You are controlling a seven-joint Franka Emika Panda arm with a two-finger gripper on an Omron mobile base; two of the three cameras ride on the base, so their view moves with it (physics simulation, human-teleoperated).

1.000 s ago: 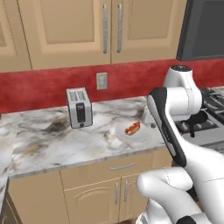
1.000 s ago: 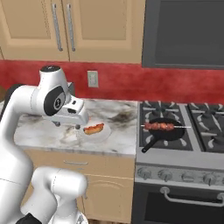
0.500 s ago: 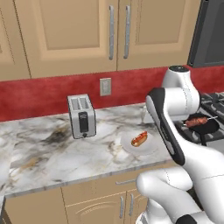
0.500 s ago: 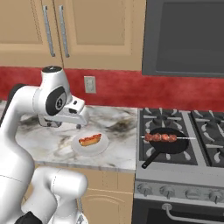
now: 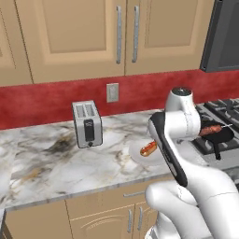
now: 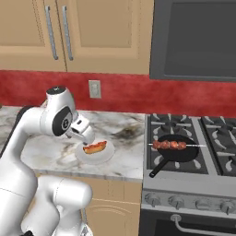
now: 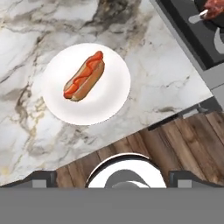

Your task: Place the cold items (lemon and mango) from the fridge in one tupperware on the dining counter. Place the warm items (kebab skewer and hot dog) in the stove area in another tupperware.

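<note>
With the gripper (image 6: 87, 137) spread wide and empty above the counter (image 5: 56, 163), lower it over the hot dog (image 7: 84, 76) on the white plate (image 7: 111, 103), aligning the jaws across the bun.

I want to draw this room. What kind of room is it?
It looks like a kitchen, a computer-drawn one. There is a stove with a kebab skewer in a pan, a toaster on a marble counter, and wooden cabinets above.
</note>
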